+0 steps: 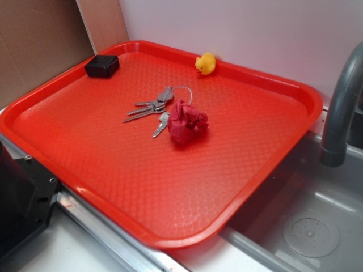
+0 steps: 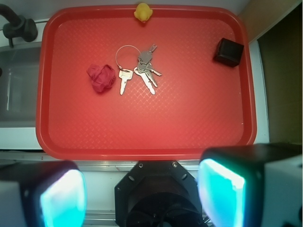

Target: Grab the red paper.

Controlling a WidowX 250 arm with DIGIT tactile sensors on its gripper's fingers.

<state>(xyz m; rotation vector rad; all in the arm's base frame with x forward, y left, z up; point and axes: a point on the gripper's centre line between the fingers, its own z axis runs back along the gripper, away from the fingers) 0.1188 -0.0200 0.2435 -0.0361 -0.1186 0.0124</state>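
The red paper (image 1: 187, 123) (image 2: 101, 77) is a crumpled dark crimson wad lying near the middle of the orange-red tray (image 1: 142, 187) (image 2: 142, 127). It touches a bunch of keys on a ring. My gripper (image 2: 142, 194) shows only in the wrist view, high above the tray's near edge. It is open, its two glowing cyan pads (image 2: 64, 198) wide apart with nothing between them. The paper lies well ahead of the gripper and to the left.
Keys (image 1: 152, 107) (image 2: 139, 71) lie beside the paper. A black box (image 1: 102, 66) (image 2: 228, 52) sits in one tray corner. A yellow rubber duck (image 1: 206, 63) (image 2: 142, 12) sits at the far rim. A grey faucet (image 1: 340, 107) and sink (image 1: 309, 215) adjoin the tray.
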